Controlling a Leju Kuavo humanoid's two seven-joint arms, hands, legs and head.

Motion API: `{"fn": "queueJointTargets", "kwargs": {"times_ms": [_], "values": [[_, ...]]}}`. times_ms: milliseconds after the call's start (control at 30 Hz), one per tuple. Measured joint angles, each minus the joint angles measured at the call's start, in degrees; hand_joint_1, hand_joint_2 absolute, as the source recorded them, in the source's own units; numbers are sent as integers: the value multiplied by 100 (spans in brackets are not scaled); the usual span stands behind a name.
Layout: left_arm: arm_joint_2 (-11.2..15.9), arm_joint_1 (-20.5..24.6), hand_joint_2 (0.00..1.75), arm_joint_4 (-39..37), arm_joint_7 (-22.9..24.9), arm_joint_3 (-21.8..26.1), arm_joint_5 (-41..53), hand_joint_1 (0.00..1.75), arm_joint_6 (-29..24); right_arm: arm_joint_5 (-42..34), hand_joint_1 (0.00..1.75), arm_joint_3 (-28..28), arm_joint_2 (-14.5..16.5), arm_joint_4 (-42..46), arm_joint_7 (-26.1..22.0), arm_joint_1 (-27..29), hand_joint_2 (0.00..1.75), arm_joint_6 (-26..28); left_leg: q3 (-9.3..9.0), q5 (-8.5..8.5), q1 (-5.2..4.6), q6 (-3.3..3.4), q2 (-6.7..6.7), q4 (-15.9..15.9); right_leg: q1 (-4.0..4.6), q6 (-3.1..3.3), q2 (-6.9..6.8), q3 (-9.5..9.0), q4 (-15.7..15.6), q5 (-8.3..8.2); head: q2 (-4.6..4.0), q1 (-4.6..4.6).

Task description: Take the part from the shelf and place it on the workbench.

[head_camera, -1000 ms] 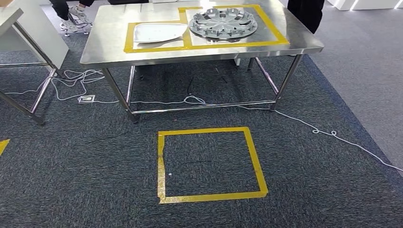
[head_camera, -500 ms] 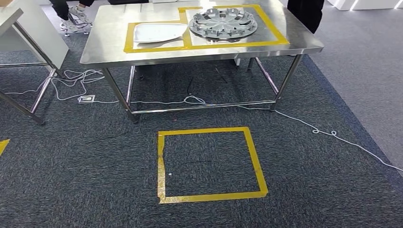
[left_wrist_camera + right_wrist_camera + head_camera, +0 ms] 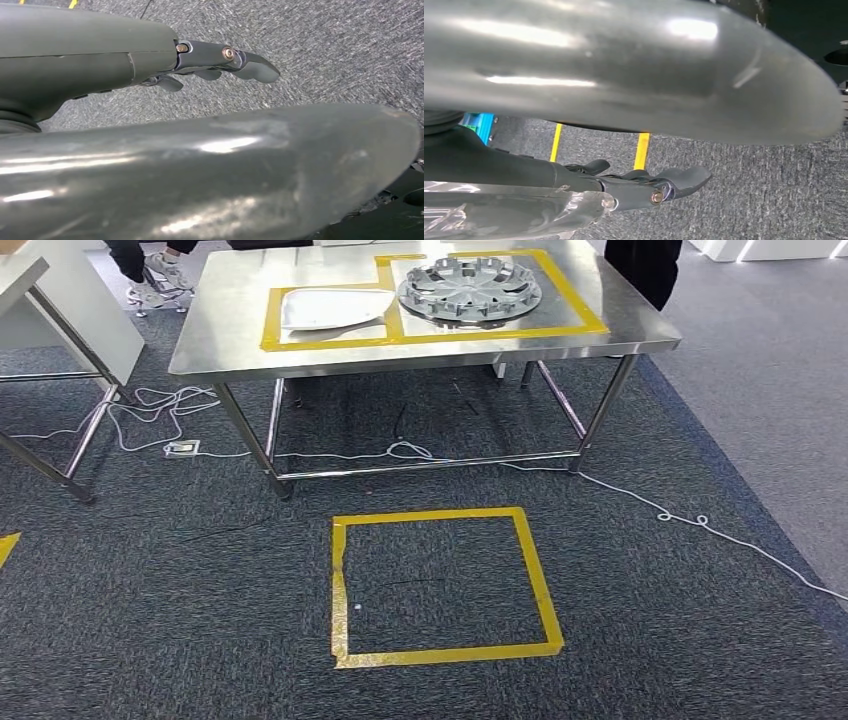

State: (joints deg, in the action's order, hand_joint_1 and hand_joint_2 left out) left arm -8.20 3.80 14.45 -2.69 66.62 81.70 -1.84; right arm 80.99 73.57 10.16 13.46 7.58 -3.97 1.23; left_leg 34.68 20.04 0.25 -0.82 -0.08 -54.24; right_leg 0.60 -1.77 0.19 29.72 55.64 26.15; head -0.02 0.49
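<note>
**Both hands empty, bench ahead**

The left hand (image 3: 220, 62) and right hand (image 3: 659, 185) hang over carpet, fingers loosely apart, holding nothing. Well ahead of them, the steel bench (image 3: 230, 335) carries a wheel cover (image 3: 470, 288) and a pale plate-like part (image 3: 333, 308) inside yellow tape. No shelf is visible; turn squarely toward it before reaching

Brushed steel workbench (image 3: 230, 330), rough carpet (image 3: 180, 590)
</note>
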Motion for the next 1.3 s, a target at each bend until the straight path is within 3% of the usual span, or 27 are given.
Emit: {"fn": "queueJointTargets", "kwargs": {"times_ms": [533,800,867,967,1000,1033,1067,1133,1167,1233,1300], "values": [[3,0,0,0,0,0,2,0,-3,-5,0,0,0,0,15,0,0,-36,14,18,-26,26,0,-22,-20,-15,0,3,-2,1,0,-1],[13,3,0,-2,1,0,9,0,-11,-5,0,0,-2,0,22,-1,0,-17,40,49,-25,127,14,-55,-44,-118,12,2,10,33,0,-1],[11,9,0,-7,1,0,10,0,-13,-5,0,0,-4,0,24,1,0,-13,32,28,9,162,52,-18,-53,-170,16,109,289,252,0,20],[13,12,0,-10,0,0,11,0,-15,-5,0,0,-4,0,30,8,0,-10,52,20,24,171,139,-15,-104,-252,12,590,1385,872,0,46],[13,11,0,-11,0,0,11,0,-15,-5,0,0,-4,0,31,13,0,-8,62,14,29,162,173,-17,-122,-278,9,688,1620,953,0,46],[13,11,0,-13,0,0,12,0,-15,-5,0,0,-4,0,32,19,0,-4,72,6,38,146,209,-20,-140,-300,1,677,1635,915,0,46],[11,11,0,-14,0,0,14,0,-15,-5,0,0,-5,0,33,23,0,-1,80,-3,54,123,249,-26,-158,-322,-26,544,1406,772,0,46],[16,11,0,-15,0,0,19,0,-16,-5,0,-1,-2,-2,37,12,0,5,90,-10,78,47,328,-67,-190,-367,-244,108,592,406,0,52],[19,8,0,-16,0,0,21,0,-16,-5,0,-1,2,-3,38,-3,0,7,88,-1,82,-2,365,-92,-197,-354,-353,-40,283,276,0,55],[27,3,0,-17,0,0,26,0,-17,-5,0,-3,10,-7,37,-26,0,8,54,14,84,-99,452,-100,-181,-243,-435,-82,108,192,0,40],[22,2,0,-17,0,0,28,0,-17,-5,0,-4,9,-7,37,-20,0,10,12,3,120,-188,541,-64,-156,-102,-301,-34,113,134,0,18]]}}
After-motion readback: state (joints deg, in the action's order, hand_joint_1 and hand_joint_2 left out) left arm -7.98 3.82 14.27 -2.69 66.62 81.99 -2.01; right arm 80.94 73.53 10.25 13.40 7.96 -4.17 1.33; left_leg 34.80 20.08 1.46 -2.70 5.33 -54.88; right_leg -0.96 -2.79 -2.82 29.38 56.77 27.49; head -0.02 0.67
